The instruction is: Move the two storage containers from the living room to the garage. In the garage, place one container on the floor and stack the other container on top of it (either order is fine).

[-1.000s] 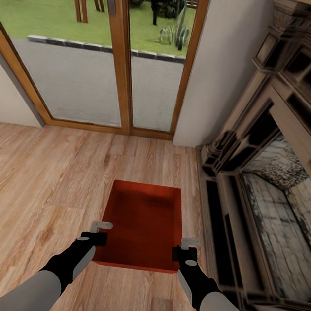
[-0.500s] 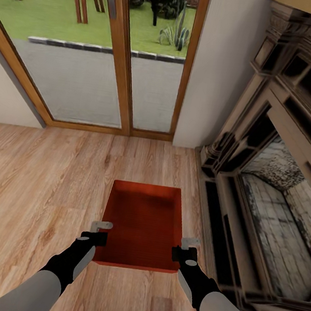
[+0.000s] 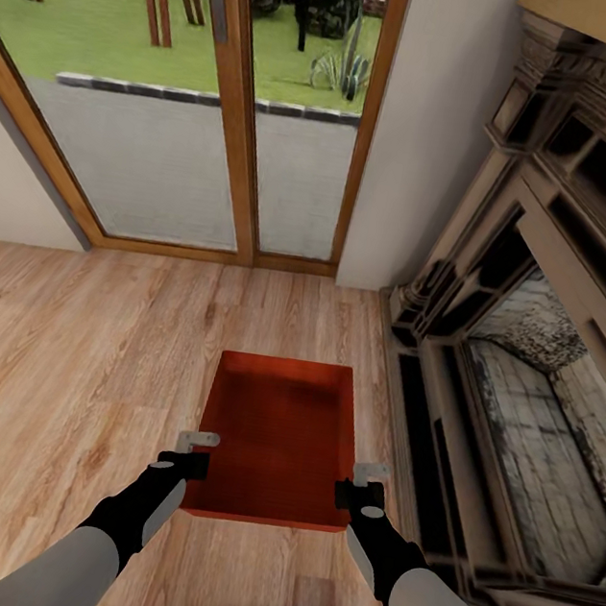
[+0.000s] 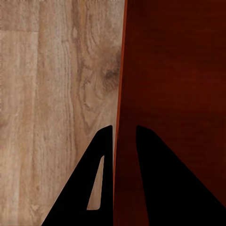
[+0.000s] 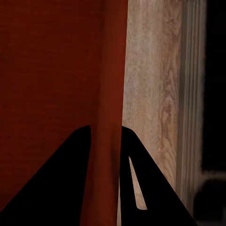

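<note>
Red-orange and open-topped, the storage container (image 3: 278,435) sits square between the two arms, over the light wood plank floor (image 3: 70,365) of the living room. The left gripper (image 3: 194,452) straddles the bin's left wall near its near corner, and the left wrist view shows that wall (image 4: 123,94) running up between the two dark fingers (image 4: 101,155), one outside and one inside, closed onto it. The right gripper (image 3: 369,483) mirrors this on the right wall, which the right wrist view shows pinched in the same way (image 5: 110,117). Holding opposite walls at matching points probably keeps the bin level and stops it swinging during the carry to the garage; whether it is lifted off the planks or resting on them cannot be told from these views.

To the right, the dark carved fireplace (image 3: 528,356) stands near, its stepped base just beside the bin's right wall and the right forearm, so that side offers little room. To the left the planks lie open and wide. Far ahead, the wood-framed glass doors (image 3: 221,135) and a white wall section (image 3: 425,137) close off the way forward, so a turn towards the left looks the safer way out.
</note>
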Controlling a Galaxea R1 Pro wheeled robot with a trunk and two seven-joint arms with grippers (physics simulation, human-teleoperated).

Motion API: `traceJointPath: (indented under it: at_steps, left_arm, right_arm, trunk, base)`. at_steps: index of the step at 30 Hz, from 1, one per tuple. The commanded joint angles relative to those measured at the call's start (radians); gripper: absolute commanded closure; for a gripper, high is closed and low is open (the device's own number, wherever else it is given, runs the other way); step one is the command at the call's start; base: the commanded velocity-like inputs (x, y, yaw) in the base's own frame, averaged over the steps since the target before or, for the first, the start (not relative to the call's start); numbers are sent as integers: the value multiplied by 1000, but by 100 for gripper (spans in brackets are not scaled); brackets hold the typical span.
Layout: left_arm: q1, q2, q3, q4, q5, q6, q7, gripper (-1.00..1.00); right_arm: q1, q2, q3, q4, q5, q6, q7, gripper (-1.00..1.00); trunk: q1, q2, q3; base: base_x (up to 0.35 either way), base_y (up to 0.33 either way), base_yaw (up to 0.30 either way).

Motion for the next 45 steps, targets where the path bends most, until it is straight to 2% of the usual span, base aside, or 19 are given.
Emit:
traceJointPath:
  at_steps: [1,17,38,45]
  left_arm:
    - [0,1,1,-2,-10,8,16,100]
    - [0,1,1,-4,-10,8,16,100]
    - [0,3,1,-6,-9,8,16,100]
    - [0,3,1,-6,-9,8,16,100]
  right_arm:
    - [-1,0,2,0,7,-1,-5,100]
    - [0,0,2,0,4,1,-9,100]
    - [0,0,1,1,1,4,-7,100]
    - [0,0,-1,1,-4,4,-7,100]
  trunk:
    - [-4,7,3]
    - [-65,119,53]
    - [-65,119,53]
    - [-65,119,57]
  base:
    - [0,0,0]
    - [0,0,0]
    - [0,0,0]
    - [0,0,253]
